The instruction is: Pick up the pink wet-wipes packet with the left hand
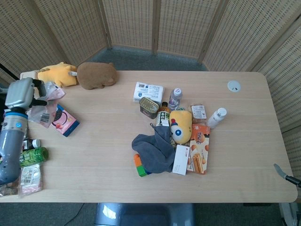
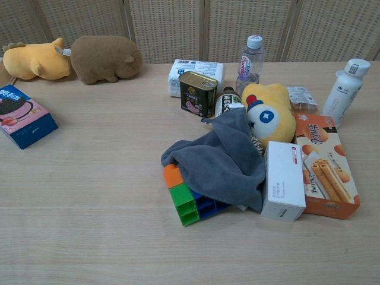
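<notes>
In the head view my left hand is raised at the far left edge of the table. It grips the pink wet-wipes packet, which hangs crumpled from the fingers above the table's left end, barcode side showing. The chest view shows neither this hand nor the packet. Of my right hand only a thin dark tip shows at the lower right edge of the head view, off the table; how its fingers lie is hidden.
A blue cookie box lies just right of the packet. Yellow plush and brown plush sit at the back left. A green bottle and snack packets lie below the hand. A grey cloth, cans, bottles and boxes crowd the middle.
</notes>
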`<state>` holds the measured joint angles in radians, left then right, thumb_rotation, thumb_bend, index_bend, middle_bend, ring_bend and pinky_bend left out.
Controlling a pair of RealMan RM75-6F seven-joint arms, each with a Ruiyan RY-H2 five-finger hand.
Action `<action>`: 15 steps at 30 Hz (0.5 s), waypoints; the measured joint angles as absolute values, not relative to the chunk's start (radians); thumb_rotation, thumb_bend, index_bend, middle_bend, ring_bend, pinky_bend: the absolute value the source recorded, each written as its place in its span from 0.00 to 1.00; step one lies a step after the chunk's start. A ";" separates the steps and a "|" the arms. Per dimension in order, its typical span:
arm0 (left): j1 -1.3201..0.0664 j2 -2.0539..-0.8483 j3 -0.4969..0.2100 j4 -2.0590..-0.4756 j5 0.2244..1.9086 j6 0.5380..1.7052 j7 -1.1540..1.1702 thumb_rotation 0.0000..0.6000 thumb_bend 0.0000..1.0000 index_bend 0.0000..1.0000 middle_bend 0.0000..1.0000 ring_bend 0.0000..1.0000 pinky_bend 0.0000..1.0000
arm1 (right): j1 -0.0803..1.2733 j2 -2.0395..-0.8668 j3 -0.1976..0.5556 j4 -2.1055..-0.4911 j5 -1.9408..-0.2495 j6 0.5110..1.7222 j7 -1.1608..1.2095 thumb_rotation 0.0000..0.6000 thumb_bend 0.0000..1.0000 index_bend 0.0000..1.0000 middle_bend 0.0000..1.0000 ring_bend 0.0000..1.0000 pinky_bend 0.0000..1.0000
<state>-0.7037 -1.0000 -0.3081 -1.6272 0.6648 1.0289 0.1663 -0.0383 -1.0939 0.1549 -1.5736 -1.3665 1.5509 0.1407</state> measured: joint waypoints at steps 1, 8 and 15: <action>-0.692 -0.988 -0.312 -1.632 0.666 1.034 0.154 1.00 0.30 0.71 0.83 0.99 0.75 | -0.035 -1.096 0.156 -1.573 -1.368 1.548 0.140 0.58 0.20 0.00 0.00 0.00 0.00; -0.658 -0.974 -0.355 -1.653 0.692 1.044 0.045 1.00 0.30 0.71 0.83 0.99 0.75 | -0.023 -1.109 0.157 -1.566 -1.373 1.538 0.142 0.59 0.20 0.00 0.00 0.00 0.00; -0.711 -1.012 -0.407 -1.658 0.690 1.009 0.025 1.00 0.30 0.71 0.83 0.99 0.75 | -0.031 -1.112 0.153 -1.555 -1.381 1.553 0.164 0.59 0.20 0.00 0.00 0.00 0.00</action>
<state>-0.7113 -1.0123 -0.4067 -1.6575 0.6895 1.0090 0.0249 -0.0312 -1.1124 0.1527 -1.5548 -1.3808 1.5530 0.1643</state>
